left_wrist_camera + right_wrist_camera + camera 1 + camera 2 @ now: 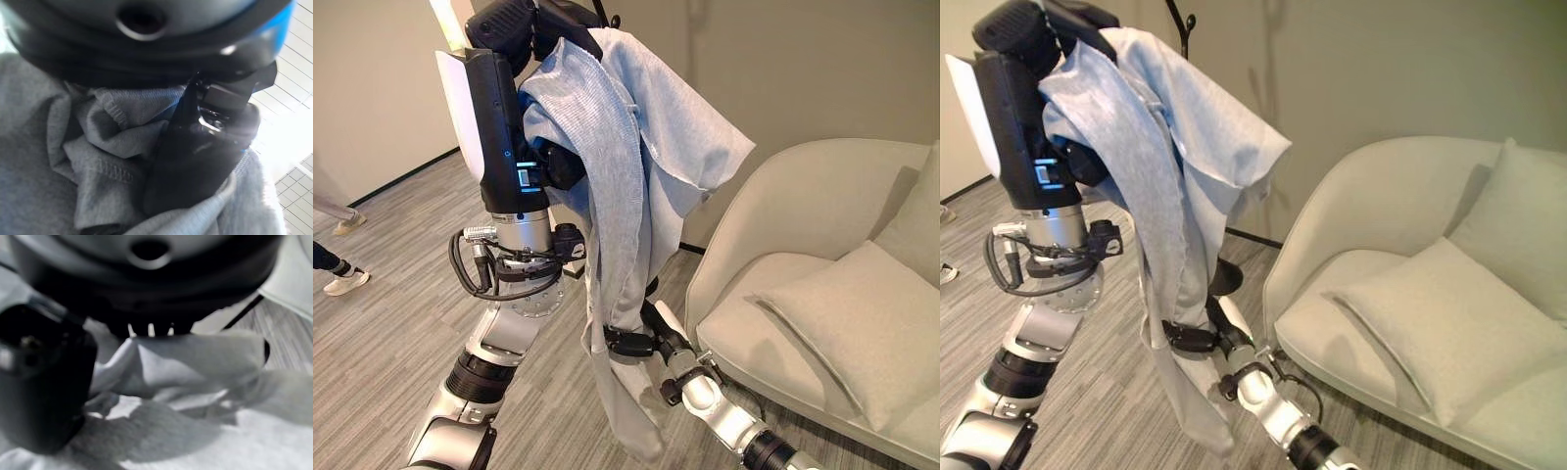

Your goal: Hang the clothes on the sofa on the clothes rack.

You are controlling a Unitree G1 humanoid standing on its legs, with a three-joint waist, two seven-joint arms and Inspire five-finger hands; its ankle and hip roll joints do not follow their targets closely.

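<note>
Left robot hand (514,29) is raised high, clenched on the top of the grey garment (626,166), which drapes down from it. Right robot hand (631,341) is open at the garment's lower part, beside the sofa (803,196).

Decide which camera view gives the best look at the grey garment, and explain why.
The left eye view: it shows the grey garment draped over the raised left hand and hanging down to the right hand. The right eye view shows much the same; the wrist views show close folds.
</note>
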